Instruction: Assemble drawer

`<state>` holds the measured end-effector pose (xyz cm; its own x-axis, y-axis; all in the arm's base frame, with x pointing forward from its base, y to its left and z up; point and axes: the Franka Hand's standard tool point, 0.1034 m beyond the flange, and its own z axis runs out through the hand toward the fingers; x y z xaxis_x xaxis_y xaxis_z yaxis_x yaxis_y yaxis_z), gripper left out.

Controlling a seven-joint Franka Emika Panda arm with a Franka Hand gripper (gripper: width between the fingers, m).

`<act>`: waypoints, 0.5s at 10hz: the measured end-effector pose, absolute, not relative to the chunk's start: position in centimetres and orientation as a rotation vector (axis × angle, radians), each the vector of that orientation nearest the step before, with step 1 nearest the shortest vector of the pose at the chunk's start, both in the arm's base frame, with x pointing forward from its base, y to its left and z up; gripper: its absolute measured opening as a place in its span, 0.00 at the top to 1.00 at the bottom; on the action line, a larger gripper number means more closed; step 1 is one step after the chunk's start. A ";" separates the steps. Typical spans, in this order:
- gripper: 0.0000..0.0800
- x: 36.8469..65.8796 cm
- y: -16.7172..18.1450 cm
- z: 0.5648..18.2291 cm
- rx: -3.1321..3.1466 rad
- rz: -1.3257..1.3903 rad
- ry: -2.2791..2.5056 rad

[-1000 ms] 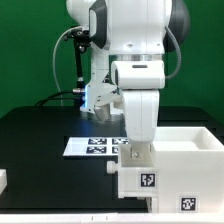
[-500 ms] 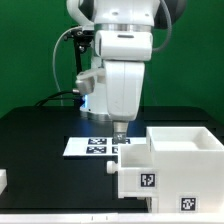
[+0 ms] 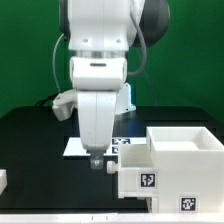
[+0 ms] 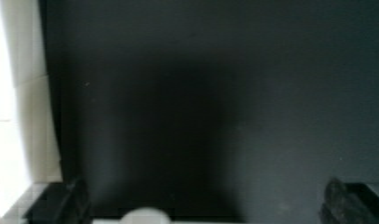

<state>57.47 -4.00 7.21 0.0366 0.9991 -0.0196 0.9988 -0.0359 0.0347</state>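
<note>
Facing camera, drawer upright

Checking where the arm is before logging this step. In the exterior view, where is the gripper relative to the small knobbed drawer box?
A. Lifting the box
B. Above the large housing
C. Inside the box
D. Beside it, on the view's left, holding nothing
D: the gripper hangs just left of the small drawer box, with nothing between its fingers.

No legible text; tags on drawer.
</note>
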 end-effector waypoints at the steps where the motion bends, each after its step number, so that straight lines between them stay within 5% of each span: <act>1: 0.19 55.9 -3.5 6.1 2.252 0.007 2.157; 5: 0.19 54.5 -2.1 5.2 2.278 0.002 2.151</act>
<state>54.49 -2.13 5.22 0.0576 0.9983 -0.0052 0.9983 -0.0576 0.0071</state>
